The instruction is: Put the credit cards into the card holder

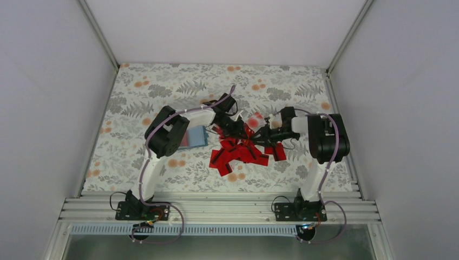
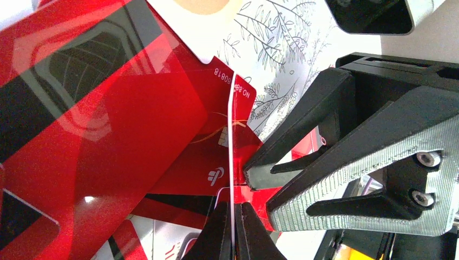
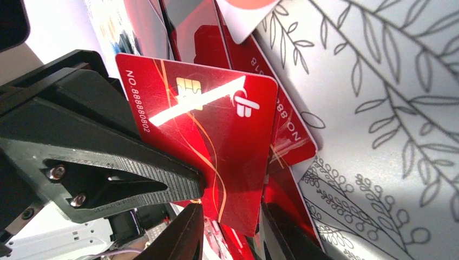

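Several red credit cards (image 1: 241,154) lie in a loose pile mid-table. The teal card holder (image 1: 197,136) lies left of the pile, partly hidden by the left arm. My left gripper (image 1: 236,130) is shut on one red card, which shows edge-on in the left wrist view (image 2: 233,135) between its closed fingers (image 2: 219,233). My right gripper (image 1: 258,138) faces it just above the pile. In the right wrist view the same card (image 3: 216,135) stands between my right gripper's (image 3: 233,216) spread fingers, which are open around its lower edge. The right gripper (image 2: 260,187) also shows beside the card in the left wrist view.
The table has a leaf-patterned cloth (image 1: 162,86). White walls close in the left, right and back. A metal rail (image 1: 216,208) with both arm bases runs along the near edge. More cards (image 3: 287,135) lie under the held one.
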Robot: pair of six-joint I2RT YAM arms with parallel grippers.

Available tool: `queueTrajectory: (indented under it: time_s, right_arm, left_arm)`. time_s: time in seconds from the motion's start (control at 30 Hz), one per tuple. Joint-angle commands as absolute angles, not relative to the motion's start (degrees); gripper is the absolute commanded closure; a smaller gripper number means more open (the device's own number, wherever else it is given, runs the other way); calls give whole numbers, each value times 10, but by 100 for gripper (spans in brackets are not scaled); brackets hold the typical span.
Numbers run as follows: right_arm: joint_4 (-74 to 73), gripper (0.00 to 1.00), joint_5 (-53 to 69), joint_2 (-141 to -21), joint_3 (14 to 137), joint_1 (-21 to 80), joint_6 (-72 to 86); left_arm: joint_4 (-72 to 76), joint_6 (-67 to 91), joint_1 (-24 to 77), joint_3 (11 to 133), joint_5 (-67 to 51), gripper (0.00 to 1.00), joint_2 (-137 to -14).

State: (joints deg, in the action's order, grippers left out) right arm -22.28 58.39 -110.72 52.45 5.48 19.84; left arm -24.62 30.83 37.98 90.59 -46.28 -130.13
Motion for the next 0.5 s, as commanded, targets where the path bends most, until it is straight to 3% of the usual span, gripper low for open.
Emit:
queueTrajectory:
  time_s: [0.0, 0.47]
  right_arm:
    - [-238, 71, 475, -1105, 533, 64, 207]
    - [-251, 67, 509, -1010, 591, 66, 247]
  left_arm:
    - [-270, 307, 377, 927, -437, 98, -1278]
    - [-294, 295, 350, 890, -405, 98, -1165]
